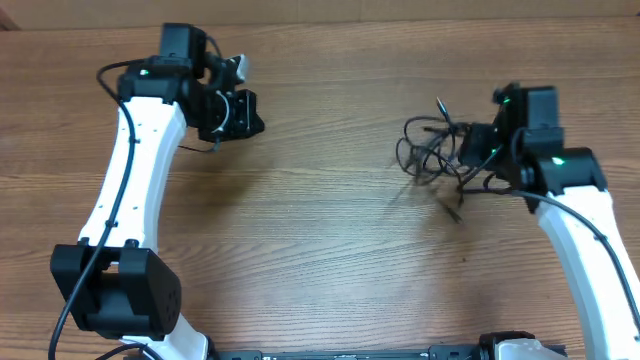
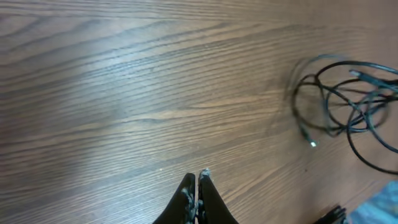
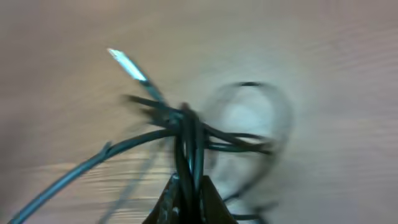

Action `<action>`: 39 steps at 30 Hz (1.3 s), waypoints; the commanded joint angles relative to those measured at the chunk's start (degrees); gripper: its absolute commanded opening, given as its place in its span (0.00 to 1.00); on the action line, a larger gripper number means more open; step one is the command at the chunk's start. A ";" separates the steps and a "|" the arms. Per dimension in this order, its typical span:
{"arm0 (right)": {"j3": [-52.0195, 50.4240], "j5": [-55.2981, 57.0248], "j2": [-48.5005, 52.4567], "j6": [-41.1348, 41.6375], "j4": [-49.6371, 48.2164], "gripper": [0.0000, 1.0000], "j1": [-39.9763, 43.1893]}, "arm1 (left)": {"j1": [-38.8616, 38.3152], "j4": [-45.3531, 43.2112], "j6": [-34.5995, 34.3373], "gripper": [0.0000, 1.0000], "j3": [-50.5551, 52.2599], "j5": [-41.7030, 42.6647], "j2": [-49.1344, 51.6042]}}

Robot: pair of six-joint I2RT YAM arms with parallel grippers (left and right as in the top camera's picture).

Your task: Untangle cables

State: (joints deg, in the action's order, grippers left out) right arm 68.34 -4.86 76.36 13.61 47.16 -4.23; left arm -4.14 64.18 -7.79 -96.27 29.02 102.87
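Cables (image 3: pixel 186 127) pinched by right fingers (image 3: pixel 166 199); left fingers (image 2: pixel 186 196) (pressed together) grip nothing.

The left arm (image 1: pixel 135 170) and right arm (image 1: pixel 590 240) are showing white shells between black joints, thick black cords (image 1: pixel 120 180) running along the 2, green lights (image 1: pixel 556 160) glowing, the left gripper (image 2: pixel 196 177) tapering to black tips.

text: none was readable | labels, brands: none was readable | numbers, signs: none was readable in any view
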 commanded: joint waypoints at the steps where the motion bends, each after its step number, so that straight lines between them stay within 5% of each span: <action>1: 2.54 -29.62 -3.13 -8.55 -2.12 0.04 -1.09 | -1.42 -0.52 0.02 0.04 -1.40 4.83 -1.95; 4: 2.51 -44.35 -3.08 -13.81 -2.19 0.04 -1.66 | -2.80 -0.39 2.16 0.04 -1.40 7.26 -1.95; 6: 2.51 -43.01 -3.06 -14.78 -1.31 0.04 -1.70 | -3.89 -0.26 3.96 0.04 -1.40 8.72 -1.95; 9: 2.51 -28.96 -3.06 -13.44 1.55 0.05 -1.70 | -5.84 -0.28 6.12 0.04 -1.40 10.05 -1.95; 15: 2.51 5.33 -3.06 -1.60 9.53 0.27 -1.70 | -9.60 -0.07 7.96 0.19 -1.40 10.01 -1.95; 18: 2.51 5.75 -3.06 -1.60 10.51 0.33 -1.70 | -11.85 -0.11 8.24 0.25 -1.38 9.92 -1.90; 26: 2.51 3.28 -3.06 -1.62 10.69 0.47 -1.70 | -17.44 -0.11 9.03 0.67 0.59 7.43 -1.75; 39: 2.51 3.28 -3.06 -1.60 12.90 0.74 -1.70 | -28.46 -6.51 8.90 0.70 9.18 4.85 5.42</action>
State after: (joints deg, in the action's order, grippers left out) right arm 69.47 -2.09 73.78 11.90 59.88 -6.00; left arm -29.76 59.42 0.21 -88.82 34.65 104.92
